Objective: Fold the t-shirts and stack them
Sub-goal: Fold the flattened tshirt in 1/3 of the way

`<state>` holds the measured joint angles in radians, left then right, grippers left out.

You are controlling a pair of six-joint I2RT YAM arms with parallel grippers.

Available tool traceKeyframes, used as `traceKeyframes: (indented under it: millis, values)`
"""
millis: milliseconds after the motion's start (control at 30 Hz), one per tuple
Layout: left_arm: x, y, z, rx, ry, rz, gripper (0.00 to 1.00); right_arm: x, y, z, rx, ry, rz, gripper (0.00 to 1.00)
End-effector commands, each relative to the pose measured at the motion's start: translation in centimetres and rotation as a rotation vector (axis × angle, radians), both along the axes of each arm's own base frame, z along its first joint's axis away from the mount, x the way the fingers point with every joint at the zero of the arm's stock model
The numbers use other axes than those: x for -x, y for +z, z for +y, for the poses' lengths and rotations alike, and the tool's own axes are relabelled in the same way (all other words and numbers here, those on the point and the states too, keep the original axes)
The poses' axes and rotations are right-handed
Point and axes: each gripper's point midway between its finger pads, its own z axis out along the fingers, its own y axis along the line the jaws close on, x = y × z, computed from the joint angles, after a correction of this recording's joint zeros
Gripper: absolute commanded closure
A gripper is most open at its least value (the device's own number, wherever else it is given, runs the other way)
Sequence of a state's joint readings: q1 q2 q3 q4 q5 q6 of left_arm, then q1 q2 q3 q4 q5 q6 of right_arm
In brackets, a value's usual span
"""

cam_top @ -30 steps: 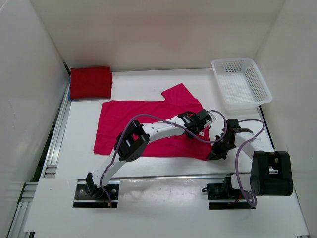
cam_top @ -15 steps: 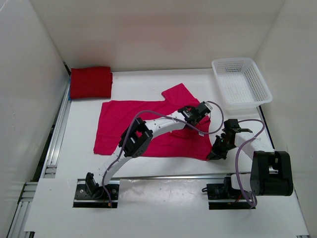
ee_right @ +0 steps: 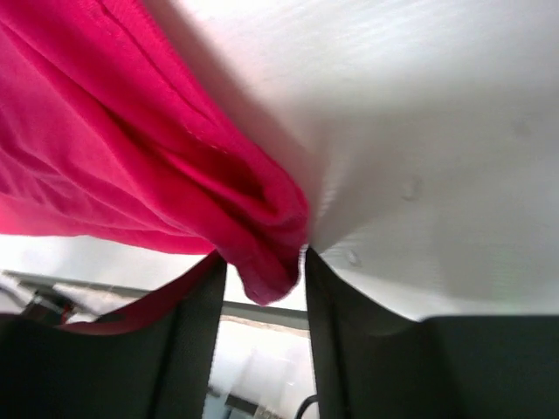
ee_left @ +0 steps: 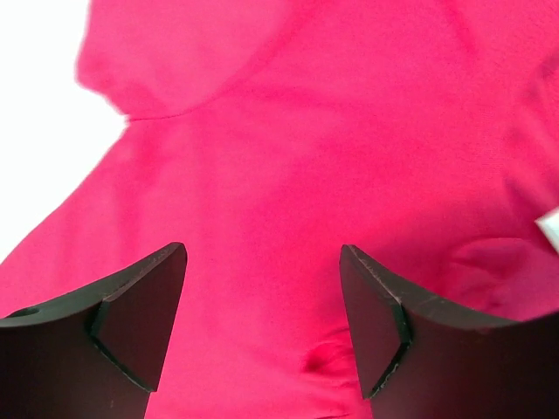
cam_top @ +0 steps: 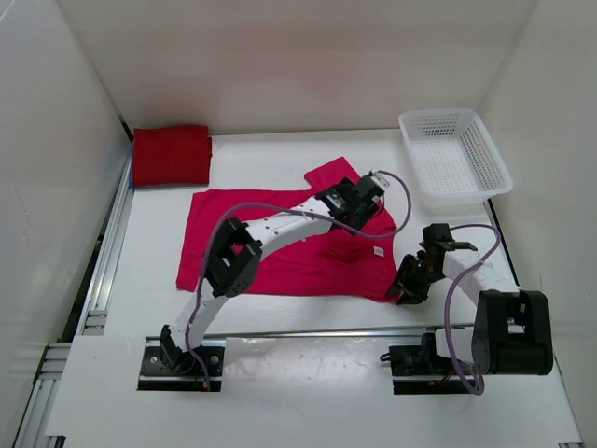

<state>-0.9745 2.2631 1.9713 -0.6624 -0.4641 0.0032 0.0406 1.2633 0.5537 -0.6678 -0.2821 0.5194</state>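
A bright pink-magenta t-shirt [cam_top: 270, 252] lies spread across the middle of the table, one sleeve pointing to the back right. A dark red t-shirt [cam_top: 171, 155] sits folded in the back left corner. My left gripper [cam_top: 367, 194] hovers over the pink shirt [ee_left: 288, 140] near that sleeve, open, with nothing between its jaws [ee_left: 262, 292]. My right gripper [cam_top: 404, 291] is low at the shirt's near right corner. Its jaws [ee_right: 262, 271] stand apart, and the bunched corner of the pink cloth [ee_right: 262, 227] lies between them. No blue shirt is in view.
A white mesh basket [cam_top: 454, 154] stands at the back right. A small white tag [cam_top: 380, 250] lies on the shirt near its right edge. White walls close in the left, back and right sides. A metal rail [cam_top: 103, 252] runs along the table's left edge.
The left gripper let go of the pink cloth, opened and moved back towards the sleeve. The right gripper's jaws parted around the shirt's corner.
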Motion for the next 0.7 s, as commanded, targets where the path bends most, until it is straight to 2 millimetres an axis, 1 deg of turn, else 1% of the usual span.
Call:
traceKeyframes:
  millis: [0,33,100,133,167,200,233,267,300,333,367,400,433,467,500,533,567,600,633,667]
  values:
    - [-3.2,5.9,5.7,0.057,0.130,-0.086,0.18,-0.8,1.4,-1.8,0.104,-0.016,-0.046,0.53]
    - [-3.5,5.9,6.9,0.049,0.150,-0.082,0.18,-1.2,2.1,-2.0,0.120,-0.020,-0.071,0.53]
    - [-4.0,6.2,9.6,0.037,0.195,-0.085,0.18,-2.0,3.8,-3.3,0.194,-0.048,-0.126,0.53]
    - [-3.8,6.2,12.0,0.027,0.220,-0.064,0.18,-3.3,5.4,-3.7,0.216,-0.068,-0.178,0.53]
    - [-3.5,6.1,13.1,0.030,0.226,-0.048,0.18,-3.9,6.6,-3.8,0.232,-0.066,-0.226,0.57]
    - [-2.9,5.9,15.5,0.019,0.252,-0.031,0.18,-5.0,8.0,-3.8,0.244,-0.059,-0.282,0.61]
    - [-2.6,5.5,16.9,0.007,0.269,-0.020,0.18,-5.3,8.6,-3.2,0.238,-0.031,-0.304,0.65]
    - [-2.2,5.2,18.2,-0.005,0.285,-0.010,0.18,-6.2,9.3,-2.7,0.234,0.000,-0.354,0.71]
    - [-1.8,4.6,19.7,-0.020,0.304,0.003,0.18,-6.6,9.4,-2.1,0.233,0.036,-0.368,0.82]
    - [-0.7,3.4,22.8,-0.056,0.346,0.038,0.18,-6.7,8.9,-0.6,0.216,0.100,-0.352,0.87]
    - [-0.2,2.7,24.5,-0.073,0.372,0.055,0.18,-7.0,8.4,0.7,0.191,0.140,-0.353,0.92]
    - [0.3,2.0,26.1,-0.087,0.398,0.072,0.18,-6.9,7.8,1.7,0.178,0.180,-0.335,0.99]
    - [0.7,1.4,27.7,-0.102,0.428,0.089,0.18,-6.5,6.5,3.4,0.178,0.257,-0.288,0.99]
    - [1.6,0.3,30.9,-0.124,0.488,0.119,0.18,-6.9,6.5,4.5,0.173,0.291,-0.290,0.99]
    - [2.1,-0.2,32.7,-0.142,0.526,0.129,0.18,-7.4,6.3,5.7,0.164,0.311,-0.299,0.99]
    - [2.5,-0.6,34.1,-0.149,0.556,0.142,0.18,-7.3,5.3,7.0,0.173,0.365,-0.281,0.99]
    - [3.8,-1.5,36.7,-0.170,0.613,0.177,0.18,-8.0,5.5,8.1,0.163,0.372,-0.299,0.99]
    - [4.4,-1.9,37.9,-0.176,0.639,0.191,0.18,-8.7,5.4,8.9,0.157,0.384,-0.313,0.99]
    - [5.1,-2.3,38.8,-0.185,0.659,0.206,0.18,-8.7,4.2,9.5,0.167,0.410,-0.273,0.99]
    - [6.4,-3.3,40.4,-0.203,0.694,0.239,0.18,-9.6,4.6,10.2,0.155,0.411,-0.281,0.99]
